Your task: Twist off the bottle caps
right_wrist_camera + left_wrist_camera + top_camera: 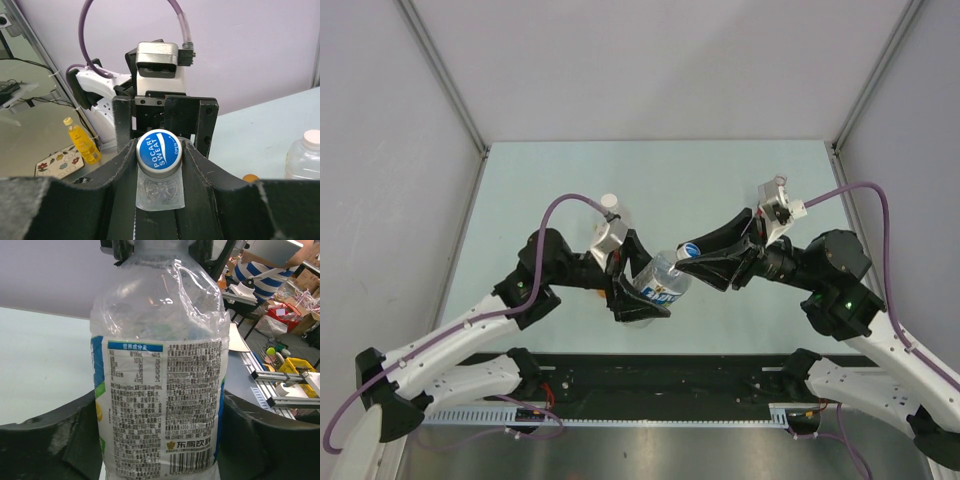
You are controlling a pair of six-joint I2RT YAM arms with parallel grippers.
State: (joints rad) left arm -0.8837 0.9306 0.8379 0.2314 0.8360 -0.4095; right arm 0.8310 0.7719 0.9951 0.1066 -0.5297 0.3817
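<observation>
One bottle (pixel 660 280), base seemingly behind jaws.

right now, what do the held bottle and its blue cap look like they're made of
The bottle: thin clear plastic, glossy; its see-through wall is dented and crinkled. Its label looks like printed film. The blue cap: probably hard plastic, smooth, slightly shiny, with white printed lettering.

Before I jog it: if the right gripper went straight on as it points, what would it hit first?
The clear plastic bottle: the right gripper is shut on its round blue cap. Behind that, likely the left gripper.
</observation>
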